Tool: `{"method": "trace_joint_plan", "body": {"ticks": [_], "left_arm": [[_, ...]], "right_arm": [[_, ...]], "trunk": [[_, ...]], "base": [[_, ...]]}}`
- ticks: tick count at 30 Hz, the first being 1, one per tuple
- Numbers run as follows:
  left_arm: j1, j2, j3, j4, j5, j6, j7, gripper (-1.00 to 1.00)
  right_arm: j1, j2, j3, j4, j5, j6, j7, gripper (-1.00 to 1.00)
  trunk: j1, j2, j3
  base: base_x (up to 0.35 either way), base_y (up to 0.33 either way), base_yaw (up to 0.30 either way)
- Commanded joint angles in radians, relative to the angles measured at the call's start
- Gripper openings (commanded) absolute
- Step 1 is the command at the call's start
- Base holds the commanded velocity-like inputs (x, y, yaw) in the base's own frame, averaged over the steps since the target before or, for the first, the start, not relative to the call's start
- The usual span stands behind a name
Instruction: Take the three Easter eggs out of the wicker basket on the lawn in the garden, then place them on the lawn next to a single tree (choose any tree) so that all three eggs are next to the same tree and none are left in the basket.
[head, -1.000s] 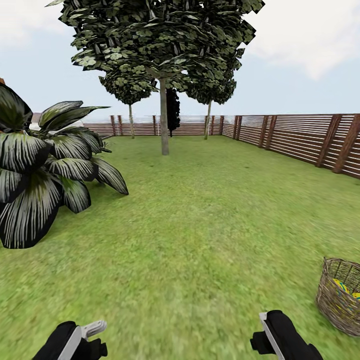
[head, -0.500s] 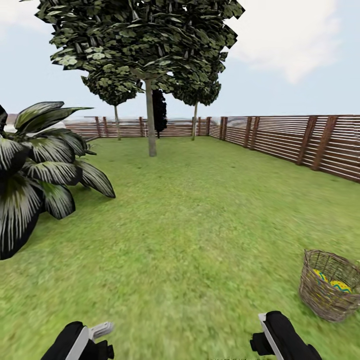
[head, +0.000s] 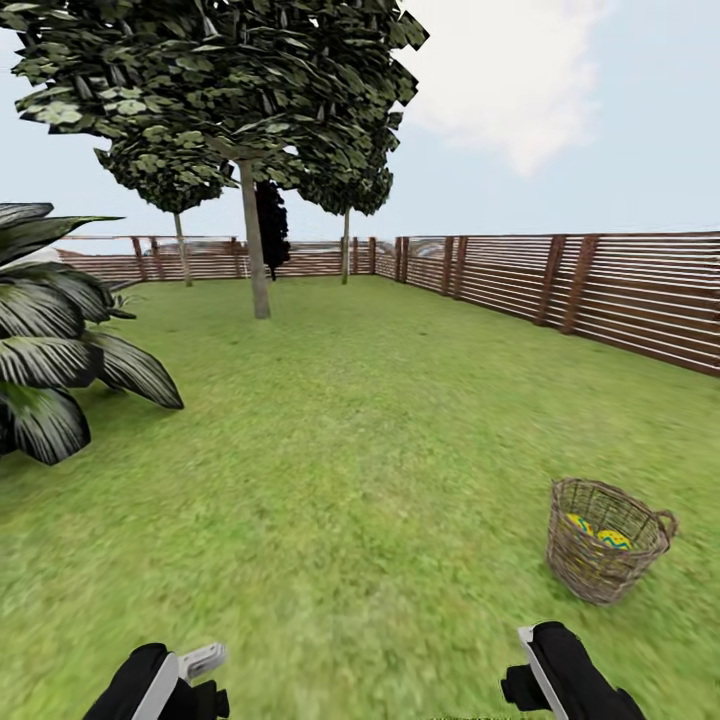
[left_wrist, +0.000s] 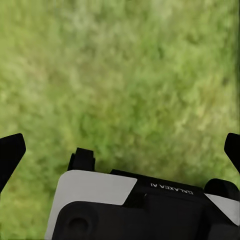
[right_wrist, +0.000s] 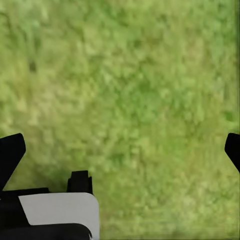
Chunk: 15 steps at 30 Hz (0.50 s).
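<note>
Left gripper (left_wrist: 120, 150), right gripper (right_wrist: 120, 150): both spread wide, empty, low over lawn (head: 330, 480).
Basket (head: 603, 540): ahead to your right, upright on the grass, eggs (head: 598, 532) inside.
You should turn right, close in squarely, then reach from above.
Tree (head: 253, 240): far, front-left; drop-off.

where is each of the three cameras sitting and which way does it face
Head view: on the robot's head, facing forward and down over the lawn to the tree and fence, basket at right; both arms at the bottom edge.
Left wrist view: on the left arm, facing down at grass; left gripper fingers spread wide.
Right wrist view: on the right arm, facing down at grass; right gripper also spread.
Shared: both wrist views show bare grass.
</note>
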<state>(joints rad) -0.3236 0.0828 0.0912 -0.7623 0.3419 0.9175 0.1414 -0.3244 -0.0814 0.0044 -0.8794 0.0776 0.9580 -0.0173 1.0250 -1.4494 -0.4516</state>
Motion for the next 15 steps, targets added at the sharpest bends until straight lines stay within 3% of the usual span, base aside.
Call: {"method": "trace_joint_plan", "body": {"ticks": [1,15], "left_arm": [[0.0,0.0,0.001,-0.002,0.011,0.004,0.009,1.0],[0.0,0.0,0.001,-0.002,0.011,0.003,0.009,1.0]], "right_arm": [[-0.001,0.0,0.0,0.0,0.007,0.004,0.003,1.0],[-0.001,0.001,0.001,0.008,0.008,0.004,0.003,1.0]], "trunk": [[0.0,-0.001,-0.001],[0.0,-0.001,0.008]], "base": [[0.0,0.0,-0.289],[0.0,0.0,-0.289]]}}
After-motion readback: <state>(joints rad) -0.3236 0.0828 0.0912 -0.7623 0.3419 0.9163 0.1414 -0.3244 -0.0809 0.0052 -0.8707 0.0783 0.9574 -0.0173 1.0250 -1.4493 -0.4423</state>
